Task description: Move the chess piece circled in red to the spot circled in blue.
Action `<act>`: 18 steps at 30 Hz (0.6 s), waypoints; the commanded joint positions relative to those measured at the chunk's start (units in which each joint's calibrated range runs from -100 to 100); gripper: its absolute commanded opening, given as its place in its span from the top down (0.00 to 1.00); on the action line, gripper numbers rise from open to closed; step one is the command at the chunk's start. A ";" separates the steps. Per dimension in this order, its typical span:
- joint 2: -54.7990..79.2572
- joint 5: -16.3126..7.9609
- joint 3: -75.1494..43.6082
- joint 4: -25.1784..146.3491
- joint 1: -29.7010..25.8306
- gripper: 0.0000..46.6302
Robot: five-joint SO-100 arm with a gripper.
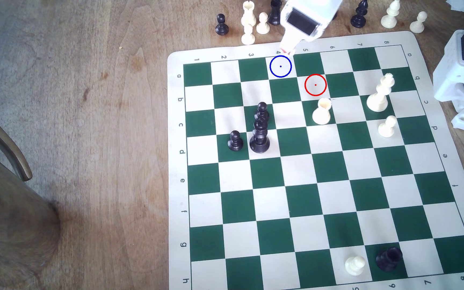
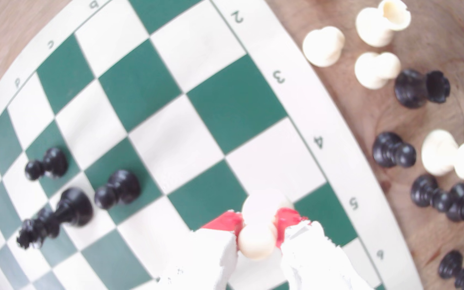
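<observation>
A: Pawn (image 2: 256, 242) is sitting closest to the wrist lens, neck pinched between red pads (image 2: 288, 219); gripper (image 2: 257, 231) is clamping on it.

B: Why by the neck?

A: Probably so the base is hanging free for setting down.

B: Where is it going?

A: Blue ring (image 1: 280, 66), far row of the board (image 1: 176, 125). Gripper tip (image 1: 286, 50) is hovering over the far border beside it. Red ring (image 1: 315, 84) square is lying bare.

B: Containers?

A: None; spare pieces (image 1: 253, 22) are standing loose on the table (image 1: 72, 111).

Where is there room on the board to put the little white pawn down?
The blue-ringed square is bare, as is the row along that edge. The wide middle is free too. It is clear of the black pieces and the cream pieces.
</observation>
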 commanded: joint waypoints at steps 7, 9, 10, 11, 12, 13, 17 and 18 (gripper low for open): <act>7.18 0.78 -4.34 -6.25 1.19 0.97; 8.45 0.93 -4.34 -7.15 1.43 0.97; 9.05 1.03 -4.34 -7.72 1.59 0.97; 9.73 1.07 -4.34 -8.62 1.74 0.97; 9.90 1.07 -4.34 -8.87 1.82 0.97; 10.07 1.07 -4.34 -8.95 1.82 0.97; 10.66 1.07 -4.34 -9.12 1.59 0.97; 10.66 1.07 -4.34 -9.12 1.59 0.97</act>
